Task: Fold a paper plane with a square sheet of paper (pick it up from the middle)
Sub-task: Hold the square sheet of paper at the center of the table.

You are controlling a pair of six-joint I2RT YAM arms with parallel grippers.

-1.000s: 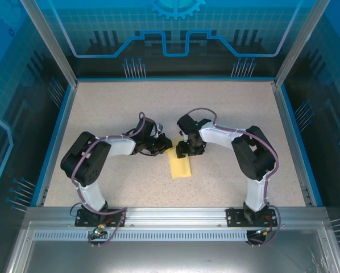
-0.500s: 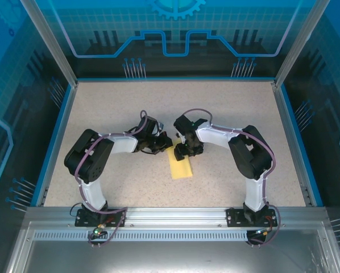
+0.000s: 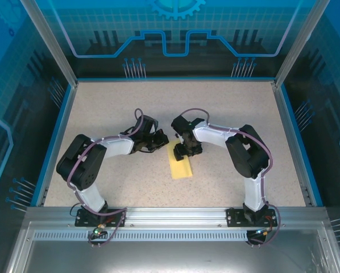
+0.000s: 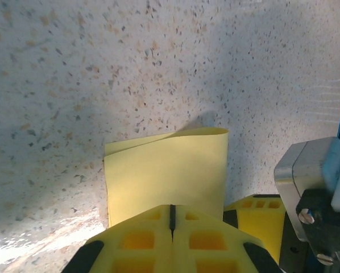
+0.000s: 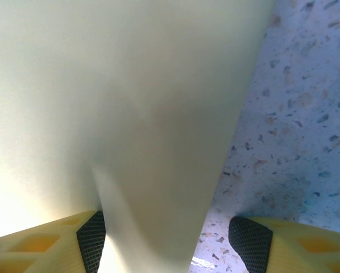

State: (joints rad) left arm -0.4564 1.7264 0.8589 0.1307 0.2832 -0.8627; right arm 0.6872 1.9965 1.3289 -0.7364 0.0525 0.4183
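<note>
Left gripper [image 4: 171, 209]: jaws together at far end of paper [image 4: 167, 165], raised clear of it. Your right gripper [image 5: 170, 233]: jaws apart, straddling folded sheet, probably to crease it.

The tabletop [image 3: 227, 114] is a beige speckled surface, kinda like fake granite, with dark and orange flecks up close. A thin blue border [image 3: 175, 79] runs round its edges. Aluminium posts [image 3: 48, 42] slant up at the far corners, and the see-through blue back panel [image 3: 175, 34] has a gear and circuit lines printed on it. Along the near edge there's a slotted aluminium rail [image 3: 175, 215], then a plain grey metal shelf [image 3: 170, 256].
</note>
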